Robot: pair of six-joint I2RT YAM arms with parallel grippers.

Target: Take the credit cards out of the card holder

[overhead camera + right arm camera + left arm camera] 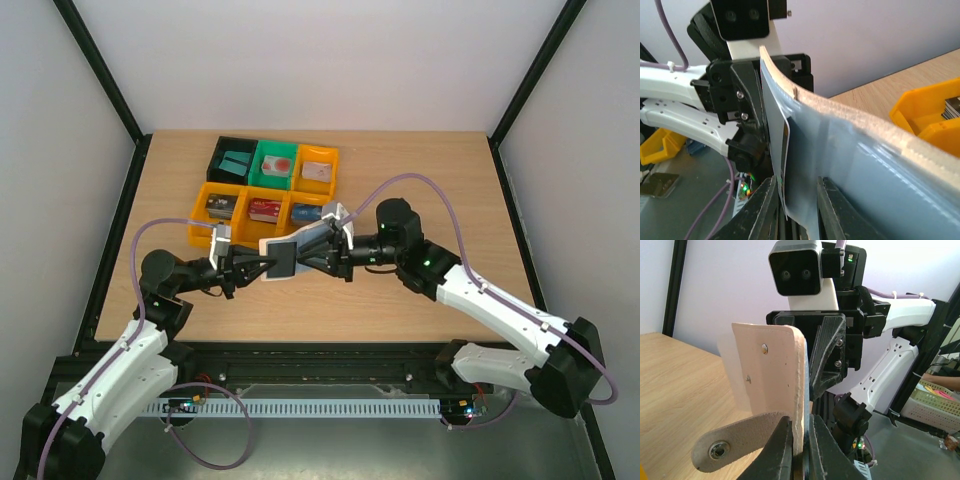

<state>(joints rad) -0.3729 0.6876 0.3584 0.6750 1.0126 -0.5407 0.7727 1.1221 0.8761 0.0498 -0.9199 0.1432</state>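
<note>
The card holder (282,258) hangs open above the table between my two grippers, tan-beige outside and grey-blue inside. My left gripper (262,266) is shut on its edge. In the left wrist view the jaws (801,440) pinch the beige flap (767,375), and a snap strap (730,442) hangs to the left. My right gripper (303,256) grips it from the other side. In the right wrist view its jaws (796,200) stand narrow around the grey-blue lining (865,165). A thin card edge (785,150) shows in a pocket against the left finger.
Behind the holder stand plastic bins: black (232,160), green (275,163) and orange (318,168) at the back, and an orange row (222,207) in front, with cards in them. An orange bin (930,115) shows at the right of the right wrist view.
</note>
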